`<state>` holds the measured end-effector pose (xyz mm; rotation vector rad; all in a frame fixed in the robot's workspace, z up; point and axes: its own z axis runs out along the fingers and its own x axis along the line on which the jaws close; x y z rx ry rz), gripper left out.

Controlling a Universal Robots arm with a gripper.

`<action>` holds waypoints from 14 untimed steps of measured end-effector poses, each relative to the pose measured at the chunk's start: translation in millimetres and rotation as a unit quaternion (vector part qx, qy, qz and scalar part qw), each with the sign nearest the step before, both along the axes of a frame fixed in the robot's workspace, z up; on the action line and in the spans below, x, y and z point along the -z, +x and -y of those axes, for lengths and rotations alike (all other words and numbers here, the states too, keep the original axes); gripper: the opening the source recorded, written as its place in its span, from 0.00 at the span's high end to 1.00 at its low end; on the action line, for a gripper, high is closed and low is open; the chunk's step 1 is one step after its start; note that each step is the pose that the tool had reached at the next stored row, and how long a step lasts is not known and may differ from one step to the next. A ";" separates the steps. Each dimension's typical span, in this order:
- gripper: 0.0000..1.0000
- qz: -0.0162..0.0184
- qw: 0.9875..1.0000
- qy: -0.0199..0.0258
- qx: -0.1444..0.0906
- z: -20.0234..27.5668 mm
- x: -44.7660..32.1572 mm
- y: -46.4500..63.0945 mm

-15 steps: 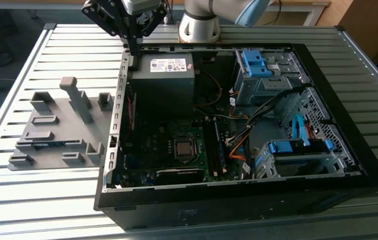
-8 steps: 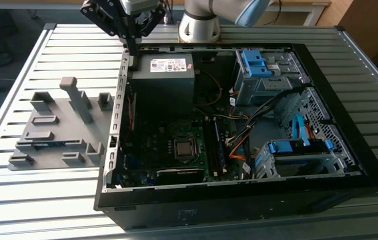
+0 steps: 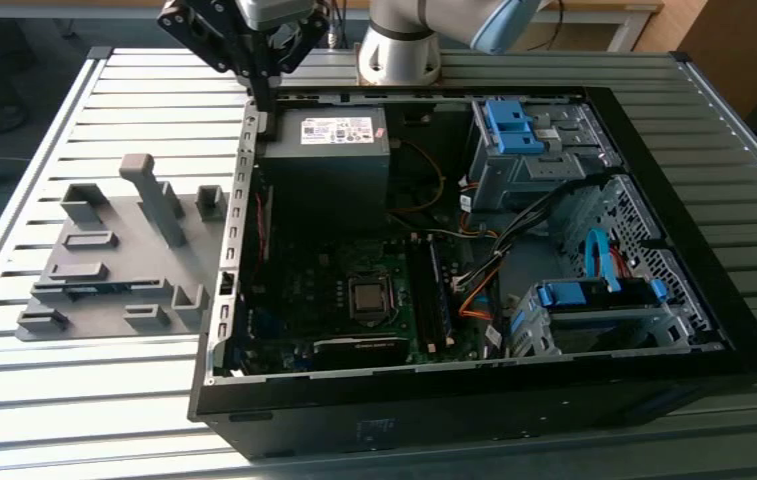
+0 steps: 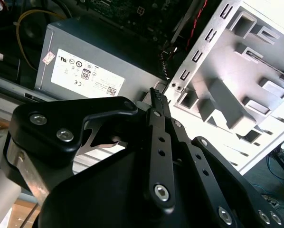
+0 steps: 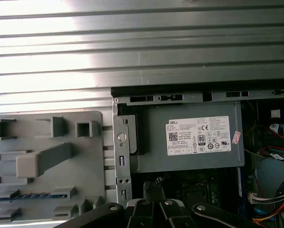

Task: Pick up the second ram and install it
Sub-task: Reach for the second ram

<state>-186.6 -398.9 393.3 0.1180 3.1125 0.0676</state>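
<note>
pickup pending: the empty pincer (image 3: 262,100), pressed together, hovered over the case (image 3: 238,230) rim by the power supply (image 3: 331,150); the ram (image 5: 33,195), in its holder (image 5: 92,156), would need it spread.

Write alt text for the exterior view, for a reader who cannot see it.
A robot arm's tool hangs over a corner of an open computer case on a slatted metal table. A grey holder tray lies beside it, on the exterior view's left.

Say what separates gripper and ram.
In the first wrist view, the case's metal edge and the grey holder plate lie between gripper and ram.
</note>
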 end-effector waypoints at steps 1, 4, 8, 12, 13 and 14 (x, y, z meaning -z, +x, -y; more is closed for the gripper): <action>0.89 0.000 1.000 0.000 0.000 0.0 0.0 -0.3; 0.89 0.000 1.000 0.000 0.000 0.0 0.0 -1.2; 0.89 0.000 1.000 0.000 0.000 0.0 0.0 -2.3; 0.89 0.000 1.000 0.000 0.000 0.0 0.0 -3.6; 0.89 0.000 1.000 0.000 0.000 0.0 0.0 -4.0; 0.89 0.000 1.000 0.000 0.000 0.0 0.0 -4.3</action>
